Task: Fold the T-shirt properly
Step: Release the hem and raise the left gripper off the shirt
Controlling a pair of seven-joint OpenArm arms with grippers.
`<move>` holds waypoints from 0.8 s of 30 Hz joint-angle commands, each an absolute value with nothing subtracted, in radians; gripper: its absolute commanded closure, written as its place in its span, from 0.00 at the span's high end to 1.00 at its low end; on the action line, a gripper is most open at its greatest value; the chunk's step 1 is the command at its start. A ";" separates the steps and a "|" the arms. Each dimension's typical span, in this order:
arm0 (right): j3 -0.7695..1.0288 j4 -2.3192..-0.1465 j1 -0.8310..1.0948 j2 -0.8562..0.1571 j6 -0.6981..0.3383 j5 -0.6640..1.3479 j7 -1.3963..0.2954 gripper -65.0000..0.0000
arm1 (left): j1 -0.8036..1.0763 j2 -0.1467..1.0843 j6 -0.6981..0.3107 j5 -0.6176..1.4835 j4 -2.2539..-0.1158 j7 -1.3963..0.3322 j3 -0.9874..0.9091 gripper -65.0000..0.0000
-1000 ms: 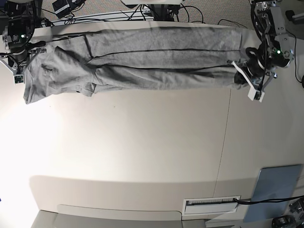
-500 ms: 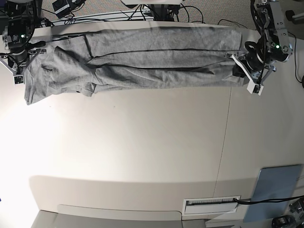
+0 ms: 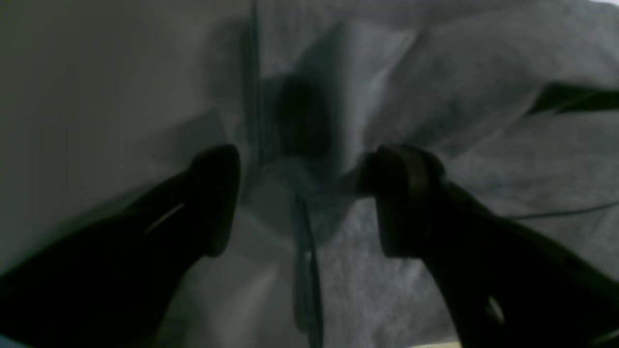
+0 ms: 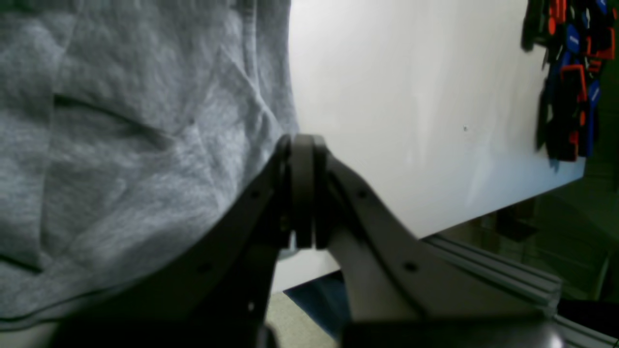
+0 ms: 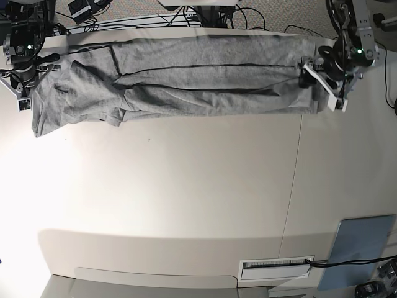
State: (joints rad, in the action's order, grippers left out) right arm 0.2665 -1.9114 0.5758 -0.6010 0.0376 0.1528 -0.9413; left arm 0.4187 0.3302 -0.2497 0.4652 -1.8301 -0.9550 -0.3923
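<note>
Left gripper lets go of the shirt's end

The left gripper (image 3: 302, 198), clamped a second ago, now gapes, fabric blurred between its jaws; the right gripper (image 4: 302, 191) stays closed beside the T-shirt (image 5: 186, 77), stretched along the worktop's (image 5: 186, 186) far edge.

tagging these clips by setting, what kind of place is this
Probably a robotics lab or test bench, not a home. A bare pale table holds only a grey T-shirt, two robot arms are mounted at its ends, and loose black cables trail over the carpet behind it.
</note>
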 commanded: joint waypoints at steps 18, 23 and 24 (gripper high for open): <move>0.278 -1.924 0.574 -0.624 0.049 0.130 -0.912 0.00 | 0.410 0.331 -0.343 0.788 -1.605 -0.938 -0.398 0.04; 0.278 -1.924 0.573 -0.624 0.049 0.130 -0.889 0.00 | 0.406 0.333 -0.393 0.762 -1.615 -0.945 -0.398 0.00; 0.278 -1.924 0.573 -0.624 0.049 0.130 -0.881 0.00 | 0.400 0.333 -0.390 0.739 -1.623 -0.944 -0.398 0.00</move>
